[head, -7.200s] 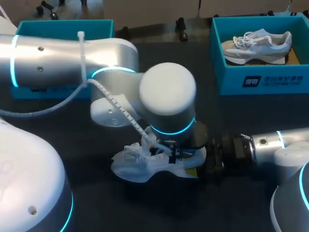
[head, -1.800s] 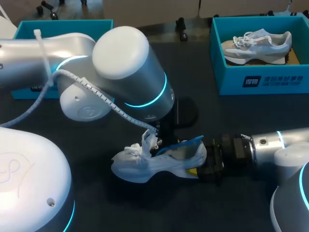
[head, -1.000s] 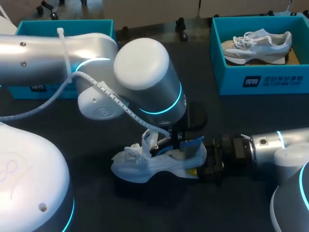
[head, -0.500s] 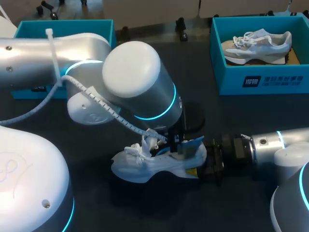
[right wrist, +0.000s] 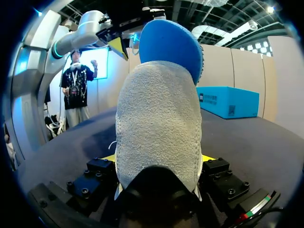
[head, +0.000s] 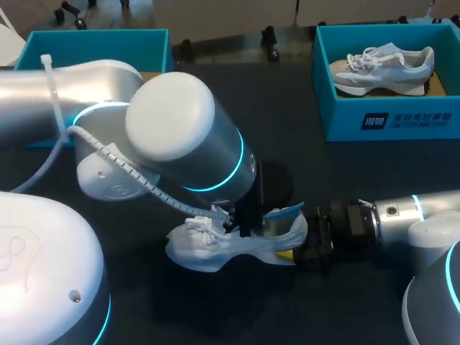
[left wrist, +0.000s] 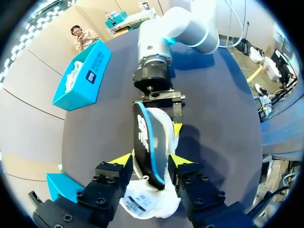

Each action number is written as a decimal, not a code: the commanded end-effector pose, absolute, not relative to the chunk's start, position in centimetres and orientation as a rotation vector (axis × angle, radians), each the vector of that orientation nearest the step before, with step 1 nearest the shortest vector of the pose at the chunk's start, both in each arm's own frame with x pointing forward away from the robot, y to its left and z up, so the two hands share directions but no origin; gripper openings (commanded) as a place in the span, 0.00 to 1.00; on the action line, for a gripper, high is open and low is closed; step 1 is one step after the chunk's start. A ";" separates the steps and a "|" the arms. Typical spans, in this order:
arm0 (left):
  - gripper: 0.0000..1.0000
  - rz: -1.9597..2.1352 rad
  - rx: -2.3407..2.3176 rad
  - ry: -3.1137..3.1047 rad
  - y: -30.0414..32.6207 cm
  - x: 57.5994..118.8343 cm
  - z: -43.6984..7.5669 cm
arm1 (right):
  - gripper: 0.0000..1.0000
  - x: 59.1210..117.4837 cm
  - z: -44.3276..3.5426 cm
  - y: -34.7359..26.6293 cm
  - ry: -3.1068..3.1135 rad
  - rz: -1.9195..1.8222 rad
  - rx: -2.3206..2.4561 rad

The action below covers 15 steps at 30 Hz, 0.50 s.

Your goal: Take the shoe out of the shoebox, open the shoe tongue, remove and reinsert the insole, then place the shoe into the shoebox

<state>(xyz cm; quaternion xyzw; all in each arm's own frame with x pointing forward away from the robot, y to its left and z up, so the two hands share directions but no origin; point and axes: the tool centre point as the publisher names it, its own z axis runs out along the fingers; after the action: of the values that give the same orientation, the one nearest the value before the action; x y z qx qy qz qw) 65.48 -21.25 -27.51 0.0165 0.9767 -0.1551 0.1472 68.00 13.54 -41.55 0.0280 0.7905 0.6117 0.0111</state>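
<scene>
**Insole pinched by left gripper over shoe mouth; heel clamped by right**

The left gripper is seen closed narrowly on the insole. A yellow tip is pressed to each face, and the insole is held on edge between them. Its blue rim and dark upper face are turned up towards the wrist. From the fingers, the insole's long axis runs straight ahead towards the right gripper. The far end of the insole is raised just above the heel collar.

Below the insole lies the white shoe, set on its sole on the dark table. The toe is pointed to the robot's left and the heel to its right. The laces and tongue are bunched just beside the left fingers, on the toe side. The heel is gripped from both sides by the right gripper, which is laid low along the table.

Insole and shoe are judged to share one axis, toe to heel. Any slide of the insole, in or out, would therefore run along that line, with the heel braced by the right arm. The left arm is the nearer to the shoe's mouth.

One teal shoebox is partly hidden behind the left arm, well apart from the shoe. A second box, far right, is occupied by another shoe.
</scene>
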 end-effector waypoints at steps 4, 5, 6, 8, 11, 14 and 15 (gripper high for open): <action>0.54 -0.476 0.062 2.795 -20.8 64.5 -28.2 | 0.00 67.9 -41.4 13.6 2.471 1.903 0.087; 0.53 -0.482 0.062 2.786 -20.8 64.5 -28.3 | 0.00 67.9 -41.4 13.6 2.471 1.903 0.087; 0.52 -0.497 0.077 2.775 -20.9 64.5 -28.4 | 0.00 67.9 -41.4 13.6 2.471 1.903 0.087; 0.54 -0.507 0.069 2.766 -20.9 64.6 -28.7 | 0.00 67.9 -41.4 13.6 2.471 1.903 0.087; 0.53 -0.533 0.051 2.742 -21.3 65.0 -28.9 | 0.00 67.9 -41.4 13.6 2.471 1.903 0.087; 0.51 -0.557 0.040 2.716 -21.5 65.1 -29.3 | 0.00 67.9 -41.4 13.6 2.471 1.903 0.087; 0.50 -0.558 0.032 2.700 -21.6 65.1 -29.4 | 0.00 67.9 -41.4 13.6 2.471 1.903 0.087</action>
<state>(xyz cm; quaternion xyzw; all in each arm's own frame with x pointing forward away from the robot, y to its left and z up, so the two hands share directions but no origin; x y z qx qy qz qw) 65.39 -21.70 -28.55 0.0141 0.9647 -0.1904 0.1817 68.01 13.54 -41.55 0.0280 0.7905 0.6117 0.0111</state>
